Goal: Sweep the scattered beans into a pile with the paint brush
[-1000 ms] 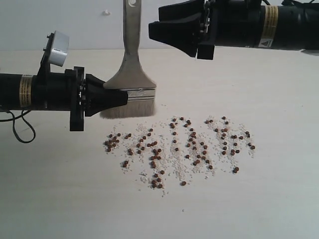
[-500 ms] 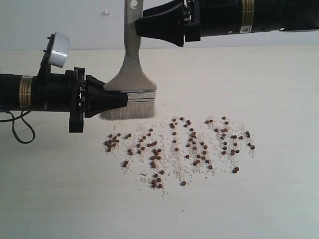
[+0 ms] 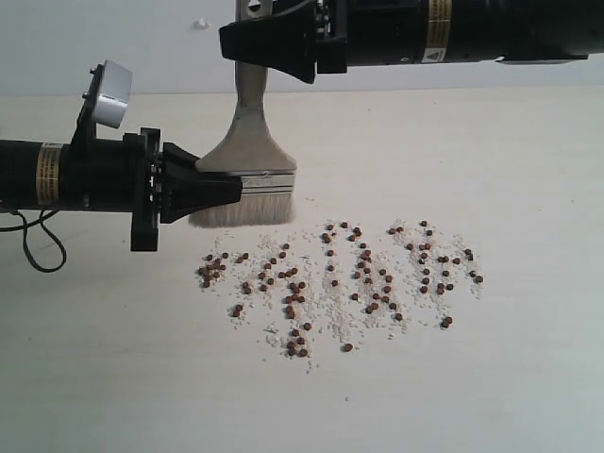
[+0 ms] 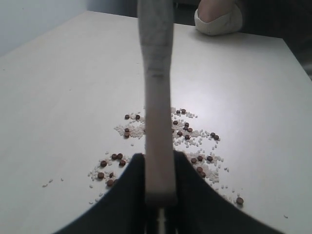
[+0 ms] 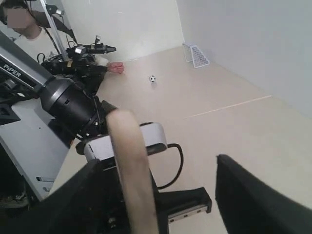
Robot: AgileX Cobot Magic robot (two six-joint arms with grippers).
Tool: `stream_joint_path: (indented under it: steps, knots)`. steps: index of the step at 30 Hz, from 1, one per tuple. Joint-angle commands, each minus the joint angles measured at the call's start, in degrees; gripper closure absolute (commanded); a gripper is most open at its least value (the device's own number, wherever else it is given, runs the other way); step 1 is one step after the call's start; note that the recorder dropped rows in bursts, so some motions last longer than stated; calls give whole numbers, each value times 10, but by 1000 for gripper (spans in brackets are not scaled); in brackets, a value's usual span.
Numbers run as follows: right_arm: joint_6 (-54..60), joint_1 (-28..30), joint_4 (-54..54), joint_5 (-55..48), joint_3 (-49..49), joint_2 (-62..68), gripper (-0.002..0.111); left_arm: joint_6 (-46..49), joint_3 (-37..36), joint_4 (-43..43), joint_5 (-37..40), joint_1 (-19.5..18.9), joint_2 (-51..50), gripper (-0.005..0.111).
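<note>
The paint brush [image 3: 257, 175] is upright with its cream bristles above the table, just behind the beans [image 3: 349, 274]. My left gripper [image 3: 229, 192] is shut on the brush at its ferrule; in the left wrist view the brush [image 4: 158, 107] rises between the dark fingers [image 4: 131, 185]. The beans [image 4: 187, 134] lie spread in a wide band among whitish crumbs, and no heaped pile is in view. My right gripper [image 3: 247, 42] is open at the top of the handle. The handle [image 5: 130, 161] stands between its fingers, close to one and well apart from the other [image 5: 243, 195].
A black cable [image 3: 42, 247] hangs in a loop from the left arm. A white camera housing [image 3: 109, 94] sits on the left wrist. The table's back edge [image 3: 472, 92] meets a pale wall. A person's elbow [image 4: 219, 17] rests at the table's far side.
My right gripper has moved left, from beside the handle to around its top end. The left gripper, the brush and the beans have not moved.
</note>
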State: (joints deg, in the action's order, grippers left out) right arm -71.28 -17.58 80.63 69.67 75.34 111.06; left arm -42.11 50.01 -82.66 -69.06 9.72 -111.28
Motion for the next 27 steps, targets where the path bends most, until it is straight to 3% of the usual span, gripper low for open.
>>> stream_joint_path:
  steps: [1, 11, 24, 26, 27]
  knots:
    - [6, -17, -11, 3, 24, 10, 48, -4, 1, 2, -9, 0, 7, 107]
    - [-24, -17, -12, 3, 29, 19, 47, -3, 1, 1, -9, 0, 7, 107]
    - [16, -17, -39, 3, 29, 37, 51, -2, 1, -6, -9, 0, 7, 107]
    - [17, -17, -39, 3, 29, 37, 60, -2, 1, -6, -9, 0, 7, 107]
    - [18, -17, -39, 3, 29, 37, 75, -2, 1, -6, -9, 0, 7, 107]
